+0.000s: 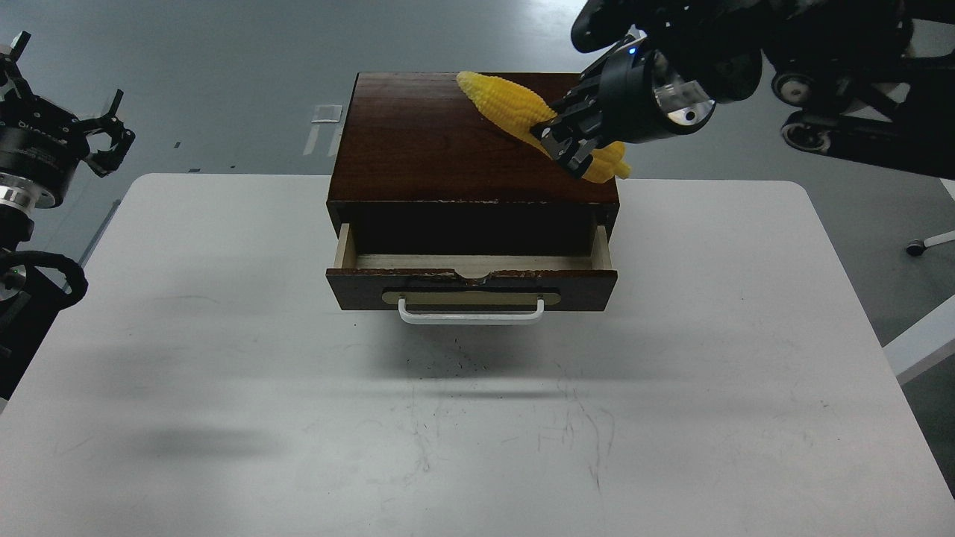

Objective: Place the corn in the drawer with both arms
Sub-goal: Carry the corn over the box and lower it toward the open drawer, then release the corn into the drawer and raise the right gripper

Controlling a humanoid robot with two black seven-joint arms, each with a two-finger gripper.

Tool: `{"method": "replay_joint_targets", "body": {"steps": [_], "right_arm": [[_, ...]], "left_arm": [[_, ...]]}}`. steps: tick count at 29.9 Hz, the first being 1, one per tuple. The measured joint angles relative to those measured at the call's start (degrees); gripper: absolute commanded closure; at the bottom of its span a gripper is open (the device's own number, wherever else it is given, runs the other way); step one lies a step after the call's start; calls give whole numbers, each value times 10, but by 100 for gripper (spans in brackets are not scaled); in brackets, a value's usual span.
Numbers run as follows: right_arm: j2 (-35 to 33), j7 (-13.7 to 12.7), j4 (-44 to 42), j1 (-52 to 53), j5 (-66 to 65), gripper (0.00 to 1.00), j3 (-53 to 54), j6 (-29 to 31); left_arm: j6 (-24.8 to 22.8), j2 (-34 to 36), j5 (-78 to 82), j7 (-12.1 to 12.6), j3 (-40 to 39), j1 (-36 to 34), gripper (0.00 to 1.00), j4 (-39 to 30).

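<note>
The yellow corn (515, 108) is held in the air over the top right of the dark brown wooden box (448, 142), its tapered tip pointing up-left. My right gripper (561, 145) is shut on the corn's thick end. The drawer (471, 277) stands partly open at the box's front, with a white bar handle (471, 316) and a pale wood floor showing, nothing inside that I can see. My left gripper (63, 93) is open and empty, raised off the table's far left corner.
The white table (477, 418) carries the box at its far middle. The right arm's thick links (835, 60) reach in from the upper right above the table's back edge. Grey floor lies behind the table.
</note>
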Motion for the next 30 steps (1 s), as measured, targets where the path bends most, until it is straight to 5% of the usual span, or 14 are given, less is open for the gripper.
{"method": "replay_joint_targets", "body": {"steps": [7,13,20,30], "right_arm": [[56,47,3,-10,-98,82,0,-5],[71,58,4,-36,-153,80,-3,-17],[85,58,-5,-63,-177,49,-4,-18],[86,58,-8,-79,-172,29,-3,-20]], "left_arm": [[0,5,0,0,0,1,1,0],[0,7,0,0,0,5,1,2],[0,7,0,-2,0,7,1,2],[0,8,-1,-4,-1,8,1,5]]}}
